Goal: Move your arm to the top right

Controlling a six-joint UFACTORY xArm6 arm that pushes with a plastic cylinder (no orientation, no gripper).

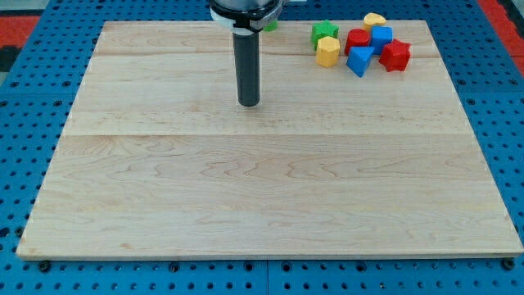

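Observation:
My tip (248, 103) rests on the wooden board (262, 197), left of centre in the upper part of the view. A cluster of blocks lies at the view's top right, well to the right of my tip: a green star (324, 32), a yellow hexagonal block (327, 52), a red cylinder (357, 40), a blue triangular block (359, 60), a blue cube (381, 36), a red star-like block (395, 55) and a yellow block (374, 20) at the back. A green block (270, 25) peeks out behind the rod's mount.
The board lies on a blue perforated table (33, 123). A red surface (20, 20) shows at the view's top left corner and another at the top right.

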